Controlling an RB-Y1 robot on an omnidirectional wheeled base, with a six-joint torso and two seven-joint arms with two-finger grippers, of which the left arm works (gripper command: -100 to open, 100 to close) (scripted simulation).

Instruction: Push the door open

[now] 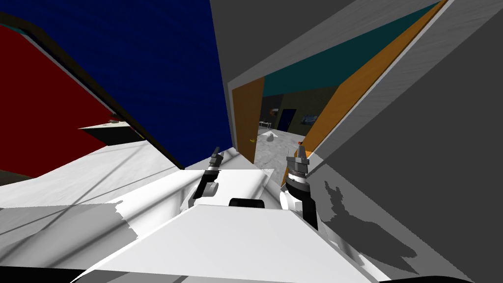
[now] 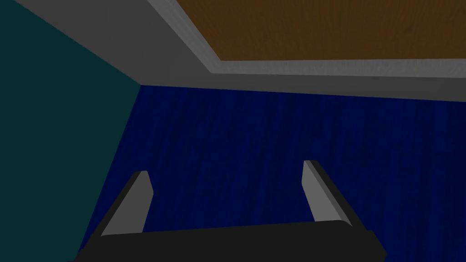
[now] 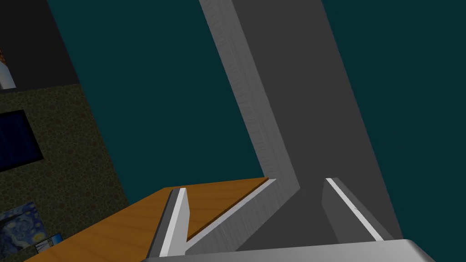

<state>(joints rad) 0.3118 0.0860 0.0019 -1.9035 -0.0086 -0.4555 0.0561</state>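
A brown wooden door point(image 1: 248, 118) with a small yellow handle point(image 1: 253, 141) stands at the left side of a grey-framed opening point(image 1: 275, 64), turned away into the room beyond. An orange-brown wooden panel point(image 1: 351, 91) lines the opening's right side. My right gripper point(image 1: 300, 146) is held up at that right side, open and holding nothing. In the right wrist view this gripper point(image 3: 255, 185) points at the orange panel point(image 3: 136, 218) and grey frame point(image 3: 273, 113). My left gripper point(image 1: 216, 152) is open and faces the blue wall point(image 2: 273, 136) left of the door.
The blue wall point(image 1: 147, 64) runs close on my left and a grey wall point(image 1: 432, 147) close on my right. Through the opening lies a room with a pale floor point(image 1: 270, 147), a small table point(image 1: 265, 123) and a dark far wall with pictures point(image 1: 309, 119). A red wall point(image 1: 39, 98) is far left.
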